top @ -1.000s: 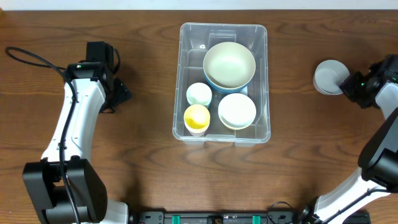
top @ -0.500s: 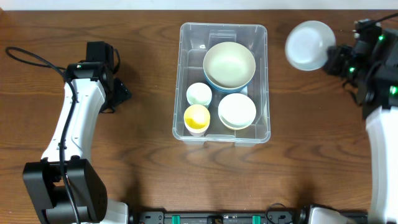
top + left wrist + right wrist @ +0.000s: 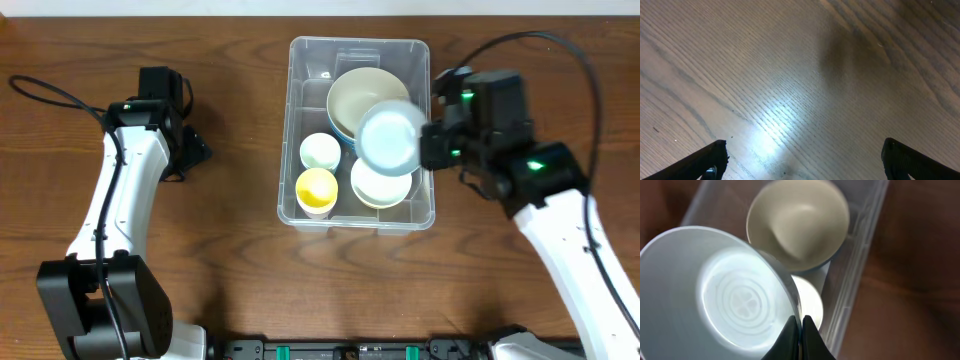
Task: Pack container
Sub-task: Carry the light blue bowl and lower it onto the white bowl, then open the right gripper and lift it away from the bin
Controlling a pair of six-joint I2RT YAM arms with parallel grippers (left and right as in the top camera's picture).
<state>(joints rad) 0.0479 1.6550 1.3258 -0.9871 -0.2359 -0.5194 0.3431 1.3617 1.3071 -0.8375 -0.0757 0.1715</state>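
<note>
I can read no text or number anywhere; the pale bowl [image 3: 735,300] in my right pincer [image 3: 801,323] shows only a moulded cloverleaf mark.

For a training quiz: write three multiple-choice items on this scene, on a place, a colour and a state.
1. The pale bowl in the right gripper is: A over the container; B left of it; C far behind it.
2. The cup in the container's near left corner is: A red; B yellow; C black.
3. The left gripper is: A shut on a cup; B shut on a bowl; C open.
A, overhead it covers part of the container's inside; B, the overhead view shows yellow; C, its fingers stand apart over bare table.
</note>
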